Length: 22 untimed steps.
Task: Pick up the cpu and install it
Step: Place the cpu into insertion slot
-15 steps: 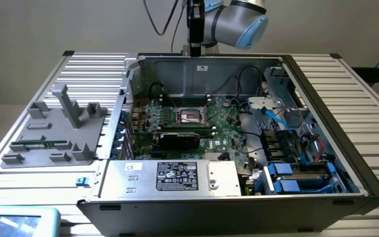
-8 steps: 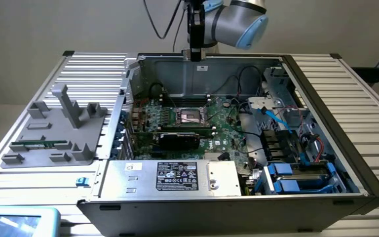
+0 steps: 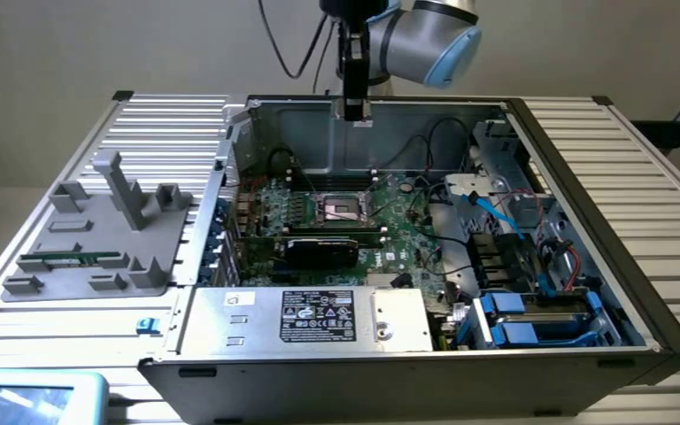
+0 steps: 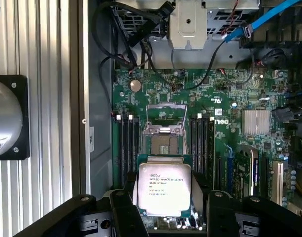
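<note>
While your claw point(image 4: 164, 201) hangs well above the socket point(image 4: 163, 142), it's clamped on the cpu point(image 4: 164, 183), with a black finger point(image 4: 123, 212) on each side. Chip's silver printed face is toward the wrist camera, and the socket's metal frame is flipped open.

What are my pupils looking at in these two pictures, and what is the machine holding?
The machine is a robot arm hanging over an open computer case on a ribbed metal table. The exterior view is taken from a camera off the arm; the wrist view looks down from the arm itself. There, its gripper holds the cpu, a shiny square chip, between black fingers above the green motherboard and its open socket. On the exterior view's left, a grey tray carries a memory stick.
</note>
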Each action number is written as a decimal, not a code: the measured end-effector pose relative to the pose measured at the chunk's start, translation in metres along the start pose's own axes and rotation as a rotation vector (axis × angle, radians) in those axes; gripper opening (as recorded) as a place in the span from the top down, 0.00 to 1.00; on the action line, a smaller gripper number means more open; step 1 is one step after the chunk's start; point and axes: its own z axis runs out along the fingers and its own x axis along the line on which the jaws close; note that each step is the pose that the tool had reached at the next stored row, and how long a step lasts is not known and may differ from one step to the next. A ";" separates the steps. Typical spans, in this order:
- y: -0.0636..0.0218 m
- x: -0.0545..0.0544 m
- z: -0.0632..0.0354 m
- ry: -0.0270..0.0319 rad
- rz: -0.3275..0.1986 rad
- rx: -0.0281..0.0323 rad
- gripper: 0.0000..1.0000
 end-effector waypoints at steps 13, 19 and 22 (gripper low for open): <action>-0.0038 0.000 0.0235 0.0064 -0.122 0.0008 0.47; -0.0058 0.000 0.0342 0.0064 -0.122 0.0007 0.47; -0.0068 -0.001 0.0398 0.0064 -0.122 0.0007 0.47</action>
